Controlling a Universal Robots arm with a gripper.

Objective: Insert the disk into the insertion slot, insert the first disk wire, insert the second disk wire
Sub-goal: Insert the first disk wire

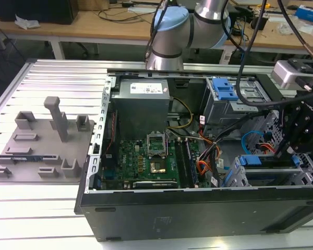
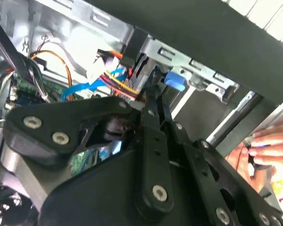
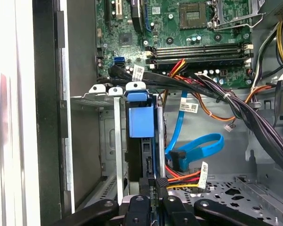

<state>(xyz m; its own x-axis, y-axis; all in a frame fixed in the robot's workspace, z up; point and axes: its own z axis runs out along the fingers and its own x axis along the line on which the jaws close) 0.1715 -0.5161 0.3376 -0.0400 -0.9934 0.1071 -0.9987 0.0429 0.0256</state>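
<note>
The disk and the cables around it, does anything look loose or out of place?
In the first wrist view the light blue cable beside the disk loops loose, its connector apparently plugged into nothing. In the second wrist view a person's hand sits just outside the case.

In the exterior view, the computer case (image 1: 198, 213) is lying open across the middle and right of the frame, with the fixture plate (image 1: 41, 148) sitting beside it on the exterior view's left. Inside the case, the power supply (image 1: 143, 99) is sitting above the motherboard (image 1: 146, 161) in the frame. At lower right, the disk (image 1: 249, 160) is resting in the insertion slot (image 1: 233, 179), and the taller cage (image 1: 224, 94) is standing in the upper right.
</note>
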